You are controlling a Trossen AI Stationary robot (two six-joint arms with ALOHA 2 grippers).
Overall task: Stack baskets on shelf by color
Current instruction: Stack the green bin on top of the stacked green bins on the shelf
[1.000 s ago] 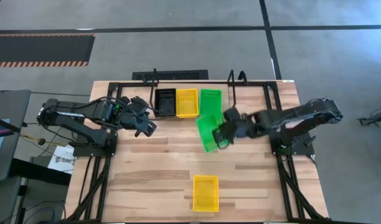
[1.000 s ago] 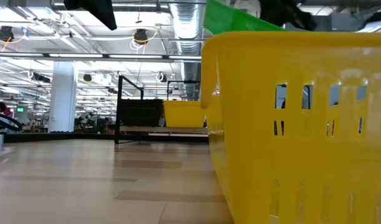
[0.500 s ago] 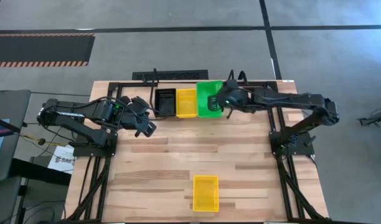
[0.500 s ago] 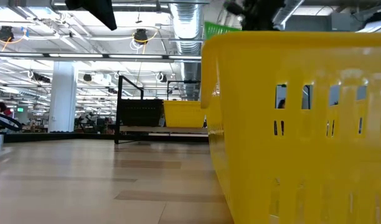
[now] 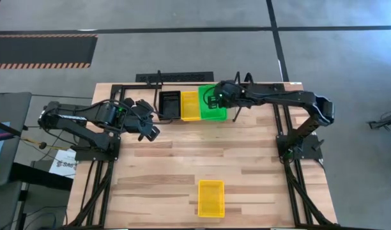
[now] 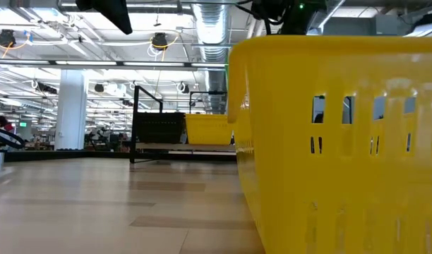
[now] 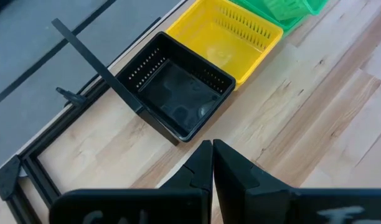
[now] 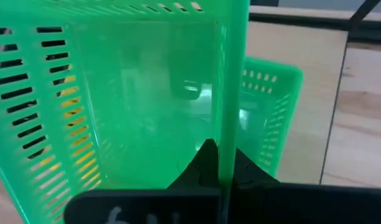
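The shelf [image 5: 246, 96] runs along the table's far edge. On it stand a black basket [image 5: 170, 105], a yellow basket [image 5: 191, 105] and a green basket [image 8: 274, 112], side by side. My right gripper [image 5: 216, 97] is shut on another green basket [image 5: 213, 107], right over the green one on the shelf. One more yellow basket [image 5: 211, 197] sits on its base near the table's near edge and fills the low view [image 6: 336, 141]. My left gripper [image 7: 212, 163] is shut and empty, hovering on the near side of the black basket [image 7: 178, 93]. My right gripper pinches a side wall of the green basket [image 8: 226, 93] at its rim, one finger inside the basket and one outside. The held basket tilts over the green basket below it. Whether the two touch cannot be told.
The shelf's black rods and upright loops [image 5: 159, 80] stand around the baskets. Bare tabletop [image 5: 183, 160] lies between the shelf and the near yellow basket. The arm bases [image 5: 96, 147] stand at the table's left and right sides.
My right gripper has carried the green basket from the middle of the table toward the far edge and left, to a place over the green basket on the shelf. The basket hung slanted before and now lines up with the row. The left arm has kept still.
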